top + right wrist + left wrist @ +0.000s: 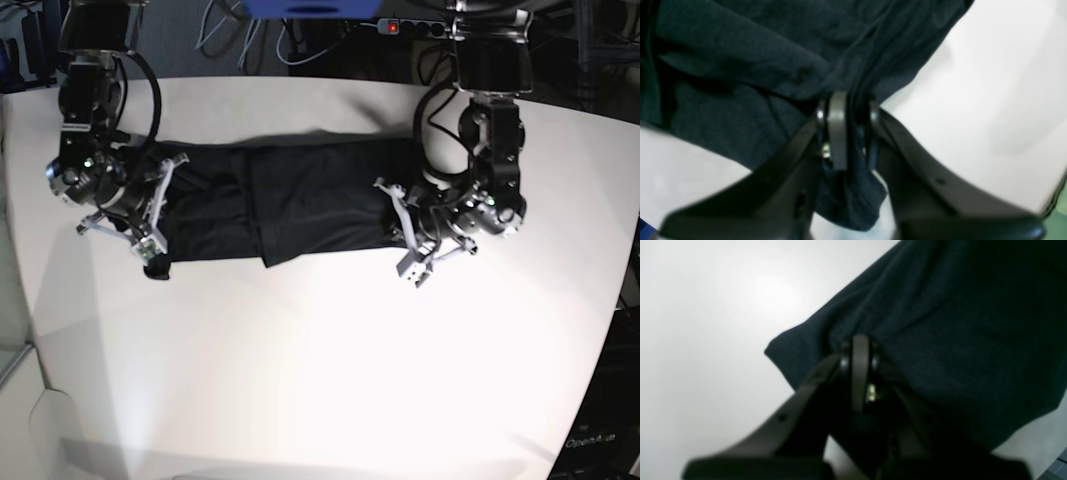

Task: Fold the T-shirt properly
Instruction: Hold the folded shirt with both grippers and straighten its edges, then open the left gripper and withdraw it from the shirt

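Fabric of the T-shirt [300,205] stretches across our white table [320,370]; our left gripper [400,235] pinches its left end, our right gripper [155,255] its right.

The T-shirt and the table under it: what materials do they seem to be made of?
The T-shirt looks like thin, soft knit fabric, black and matte: the wrist views show a fine heathered texture, and it bunches into soft folds where the right gripper pinches it. The table seems a hard, smooth white surface, perhaps laminate or painted board: light glares softly on it. Its exact material cannot be told.
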Robot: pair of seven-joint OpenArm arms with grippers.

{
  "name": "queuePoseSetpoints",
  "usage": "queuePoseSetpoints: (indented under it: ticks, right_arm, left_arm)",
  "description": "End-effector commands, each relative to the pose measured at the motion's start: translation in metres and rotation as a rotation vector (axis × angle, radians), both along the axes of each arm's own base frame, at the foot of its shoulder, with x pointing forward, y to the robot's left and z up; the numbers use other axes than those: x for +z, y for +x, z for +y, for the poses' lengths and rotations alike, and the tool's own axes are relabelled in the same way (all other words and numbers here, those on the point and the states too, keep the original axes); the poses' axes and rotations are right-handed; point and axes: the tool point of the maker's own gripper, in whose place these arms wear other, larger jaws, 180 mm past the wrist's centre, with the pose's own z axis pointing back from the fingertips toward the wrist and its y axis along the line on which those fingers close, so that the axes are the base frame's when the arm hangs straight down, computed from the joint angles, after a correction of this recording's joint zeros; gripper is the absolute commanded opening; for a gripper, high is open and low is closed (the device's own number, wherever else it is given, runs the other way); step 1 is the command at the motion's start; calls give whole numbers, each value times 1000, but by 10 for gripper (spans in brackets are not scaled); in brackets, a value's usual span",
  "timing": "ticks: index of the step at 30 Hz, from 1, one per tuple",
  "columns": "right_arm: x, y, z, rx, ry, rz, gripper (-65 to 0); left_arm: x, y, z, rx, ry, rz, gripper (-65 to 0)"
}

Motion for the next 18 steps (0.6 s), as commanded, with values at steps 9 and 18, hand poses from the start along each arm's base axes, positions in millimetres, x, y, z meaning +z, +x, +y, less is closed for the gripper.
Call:
queuePoseSetpoints:
  ticks: [9, 18]
  right_arm:
    - [19, 15, -9, 5, -20, -66, -644]
    - [54, 21, -17, 8, -72, -163, -644]
  left_arm:
    - [11, 10, 0, 4, -10, -39, -650]
    - [16, 14, 0, 3, -10, -55, -650]
